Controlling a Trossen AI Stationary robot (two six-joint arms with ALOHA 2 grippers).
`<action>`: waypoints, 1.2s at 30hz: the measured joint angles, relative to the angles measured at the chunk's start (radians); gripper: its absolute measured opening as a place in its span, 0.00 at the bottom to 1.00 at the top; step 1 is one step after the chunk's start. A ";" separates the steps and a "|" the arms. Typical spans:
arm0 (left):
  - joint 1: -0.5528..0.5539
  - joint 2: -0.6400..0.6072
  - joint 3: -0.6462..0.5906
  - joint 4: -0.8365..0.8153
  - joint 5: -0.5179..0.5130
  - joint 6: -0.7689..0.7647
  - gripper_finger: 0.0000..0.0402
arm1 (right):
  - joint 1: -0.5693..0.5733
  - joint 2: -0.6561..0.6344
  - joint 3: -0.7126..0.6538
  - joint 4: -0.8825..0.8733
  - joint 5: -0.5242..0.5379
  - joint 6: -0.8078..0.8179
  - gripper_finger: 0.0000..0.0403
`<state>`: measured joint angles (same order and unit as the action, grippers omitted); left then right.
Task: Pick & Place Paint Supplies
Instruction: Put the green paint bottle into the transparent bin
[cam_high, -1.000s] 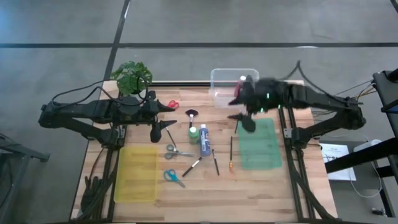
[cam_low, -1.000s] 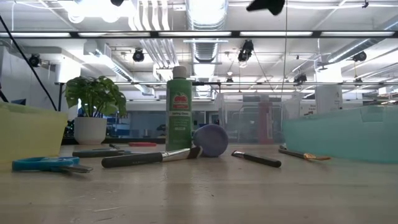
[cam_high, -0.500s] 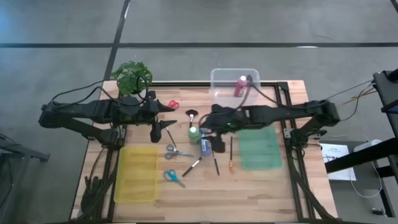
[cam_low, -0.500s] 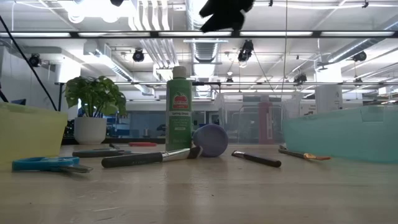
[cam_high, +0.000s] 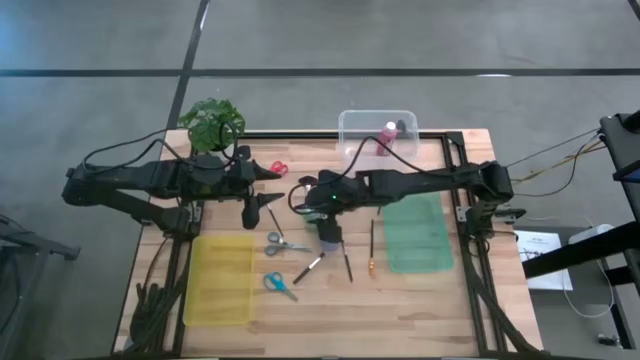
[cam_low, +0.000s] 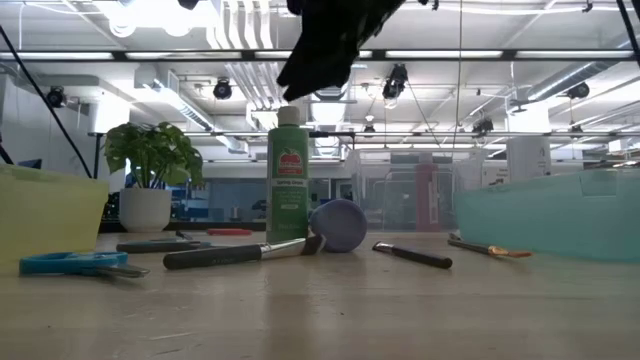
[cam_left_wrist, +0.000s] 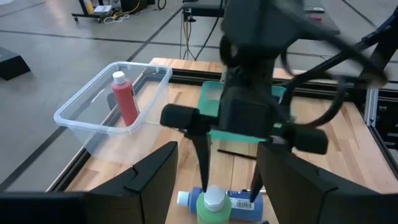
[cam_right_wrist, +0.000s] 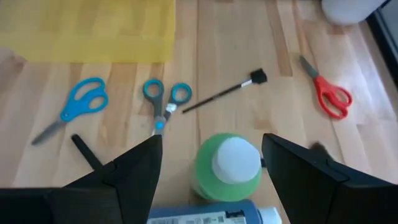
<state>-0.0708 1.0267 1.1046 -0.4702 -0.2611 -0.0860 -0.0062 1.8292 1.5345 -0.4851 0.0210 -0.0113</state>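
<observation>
The wooden tabletop (cam_high: 420, 290) carries everything, and the upright green paint bottle (cam_high: 312, 212) serves as the landmark. The right arm reaches across from the far side, its right gripper (cam_high: 318, 203) hanging directly above the green bottle's white cap with fingers spread and grasping nothing. The left gripper (cam_high: 262, 205) waits well off to the bottle's left, released and empty.

A yellow tray (cam_high: 220, 280) sits ahead-left of the bottle, a green tray (cam_high: 418, 232) to its right, both showing nothing inside. The clear bin (cam_high: 352, 130) behind the bottle holds a pink paint bottle (cam_high: 385, 138).

A blue paint bottle (cam_high: 329, 236) lies touching the green one. Grey-handled scissors (cam_high: 283, 241) and blue-handled scissors (cam_high: 279, 285) lie left of it, red-handled scissors (cam_high: 277, 168) farther back. Thin brushes (cam_high: 346, 262) lie just beside the blue bottle.
</observation>
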 joint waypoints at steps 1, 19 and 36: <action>0.000 0.000 0.000 0.000 0.000 0.000 0.58 | -0.007 0.004 0.000 0.002 -0.003 0.000 0.68; 0.000 0.000 0.000 0.002 0.000 0.008 0.58 | -0.043 0.054 -0.003 0.029 -0.049 -0.015 0.68; 0.000 0.000 0.000 0.002 0.000 0.007 0.58 | -0.059 0.095 -0.001 0.028 -0.128 -0.042 0.30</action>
<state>-0.0708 1.0267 1.1046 -0.4681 -0.2611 -0.0788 -0.0650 1.9243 1.5337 -0.4576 -0.1074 -0.0532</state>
